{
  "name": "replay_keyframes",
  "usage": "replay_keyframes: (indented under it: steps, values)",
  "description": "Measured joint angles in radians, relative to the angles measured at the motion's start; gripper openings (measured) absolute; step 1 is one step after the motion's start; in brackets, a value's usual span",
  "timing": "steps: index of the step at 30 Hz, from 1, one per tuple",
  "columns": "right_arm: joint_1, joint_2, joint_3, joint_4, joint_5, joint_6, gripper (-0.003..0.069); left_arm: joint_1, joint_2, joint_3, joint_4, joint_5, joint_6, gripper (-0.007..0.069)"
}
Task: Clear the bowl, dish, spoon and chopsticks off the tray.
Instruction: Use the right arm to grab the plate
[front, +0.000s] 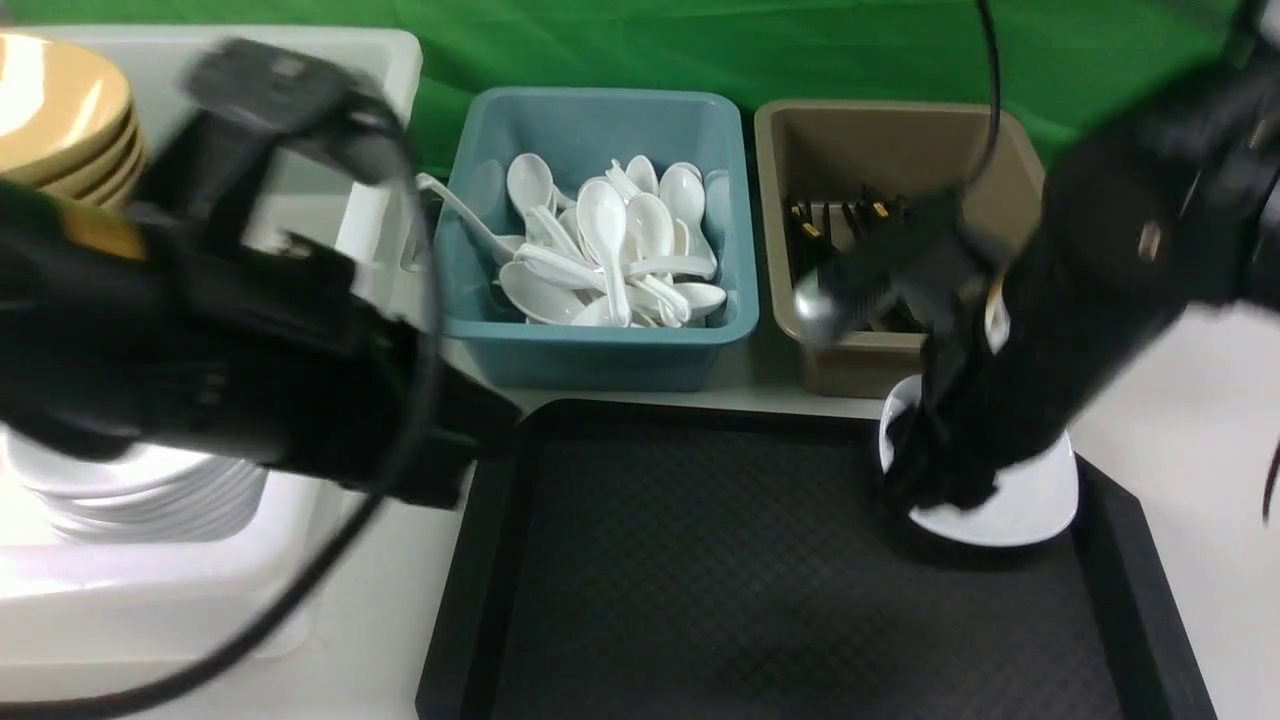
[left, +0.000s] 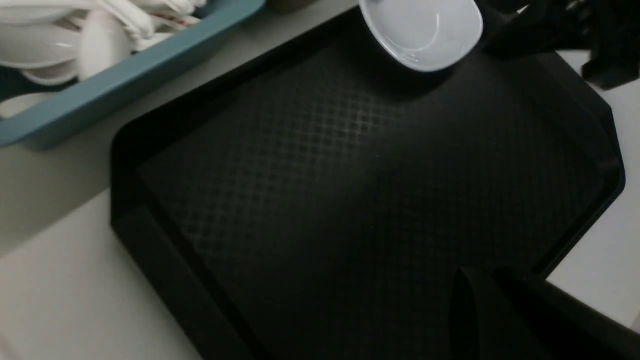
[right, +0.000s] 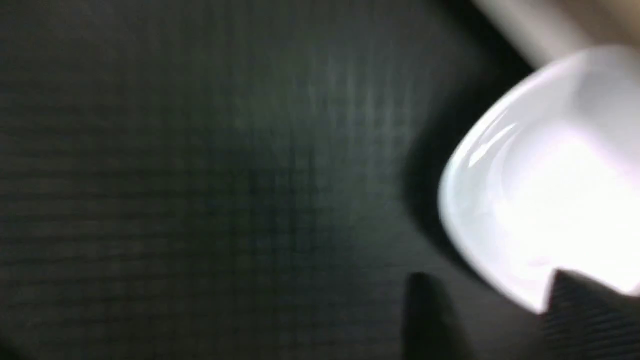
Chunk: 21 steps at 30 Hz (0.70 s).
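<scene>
Right gripper (right: 490, 280), blurred, straddles the dish (right: 550, 175) rim, jaws apart (left gripper (left: 492, 295): opening indiscernible, mostly cropped).

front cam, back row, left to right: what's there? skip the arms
stack of yellow bowls → teal bin holding white spoons → brown bin holding black chopsticks
</scene>
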Motion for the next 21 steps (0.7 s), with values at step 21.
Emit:
replay_keyframes:
  steps: [21]
  values:
    - [-0.073, 0.216, 0.139, -0.148, -0.444, 0.188, 0.0233, -0.070, 0.126, 0.000, 0.084, -0.076, -0.082, 0.0021]
